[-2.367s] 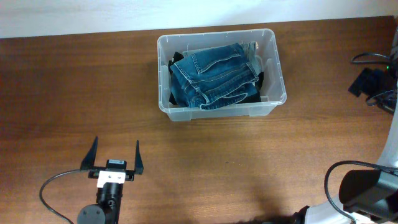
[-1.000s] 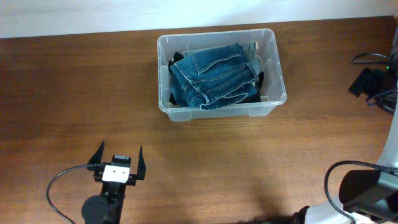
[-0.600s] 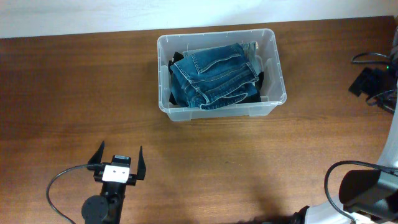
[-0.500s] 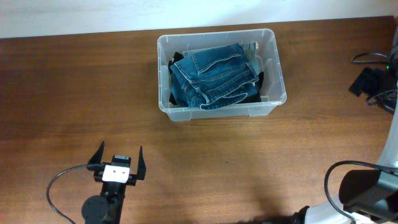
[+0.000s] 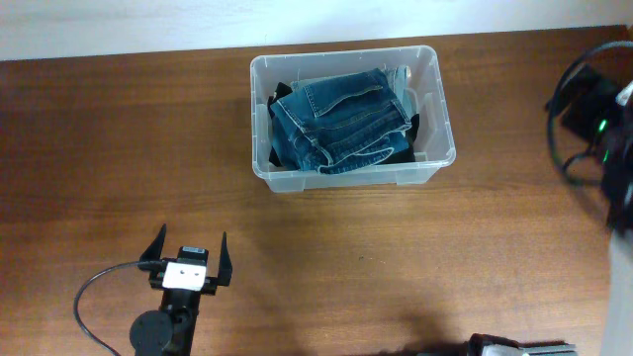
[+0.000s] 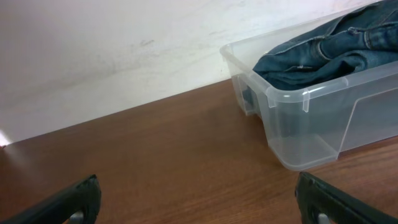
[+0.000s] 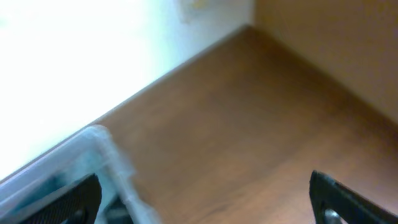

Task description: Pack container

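Observation:
The container (image 5: pixel 346 179), a clear plastic bin, stands at the back middle of the wooden table. Folded blue jeans (image 5: pixel 341 121) lie in it over a dark garment (image 5: pixel 272 104). My left gripper (image 5: pixel 188 249) is open and empty, near the front left, well short of the container. The left wrist view shows its fingers wide apart (image 6: pixel 199 205), with the container (image 6: pixel 298 134) and jeans (image 6: pixel 329 50) ahead on the right. My right arm (image 5: pixel 615 163) is a blur at the right edge. In the right wrist view, the right gripper (image 7: pixel 205 205) is open and empty, with the container's corner (image 7: pixel 109 165) at lower left.
My black right wrist with its cables (image 5: pixel 584 104) is at the table's right edge. A white wall (image 6: pixel 124 37) runs along the back edge. The left arm's cable (image 5: pixel 89 297) loops at the front left.
My right arm has swung from the bottom right corner up along the right edge and is blurred. My left gripper sank slightly earlier and now holds still. The container has not moved.

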`<state>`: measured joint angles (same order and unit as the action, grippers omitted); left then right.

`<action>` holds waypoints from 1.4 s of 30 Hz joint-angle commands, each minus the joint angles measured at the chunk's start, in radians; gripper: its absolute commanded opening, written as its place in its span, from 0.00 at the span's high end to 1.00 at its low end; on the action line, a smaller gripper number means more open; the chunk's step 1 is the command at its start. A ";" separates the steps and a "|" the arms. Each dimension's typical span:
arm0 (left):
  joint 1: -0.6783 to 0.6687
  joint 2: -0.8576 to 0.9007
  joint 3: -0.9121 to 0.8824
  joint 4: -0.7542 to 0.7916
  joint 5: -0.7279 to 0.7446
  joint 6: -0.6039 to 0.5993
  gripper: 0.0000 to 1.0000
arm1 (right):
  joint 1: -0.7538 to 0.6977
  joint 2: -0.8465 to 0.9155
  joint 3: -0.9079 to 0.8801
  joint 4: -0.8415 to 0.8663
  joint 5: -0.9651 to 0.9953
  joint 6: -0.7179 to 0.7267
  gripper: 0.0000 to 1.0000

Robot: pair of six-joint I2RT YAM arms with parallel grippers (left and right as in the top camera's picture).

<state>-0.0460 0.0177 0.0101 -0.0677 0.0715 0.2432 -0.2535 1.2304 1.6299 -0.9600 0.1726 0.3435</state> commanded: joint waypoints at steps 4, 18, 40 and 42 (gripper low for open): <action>0.005 0.002 0.000 -0.009 -0.004 -0.003 0.01 | 0.153 -0.336 -0.388 0.203 -0.016 0.002 0.02; 0.005 0.002 0.000 -0.009 -0.004 -0.003 0.01 | 0.241 -1.013 -1.132 0.611 -0.013 0.000 0.02; 0.005 0.002 0.000 -0.009 -0.004 -0.003 0.01 | 0.241 -1.227 -1.590 1.057 -0.173 -0.101 0.02; 0.005 0.002 0.000 -0.009 -0.004 -0.003 0.01 | 0.241 -1.227 -1.595 1.055 -0.172 -0.104 0.02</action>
<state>-0.0460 0.0196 0.0105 -0.0681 0.0711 0.2432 -0.0216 0.0154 0.0517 0.0883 0.0162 0.2535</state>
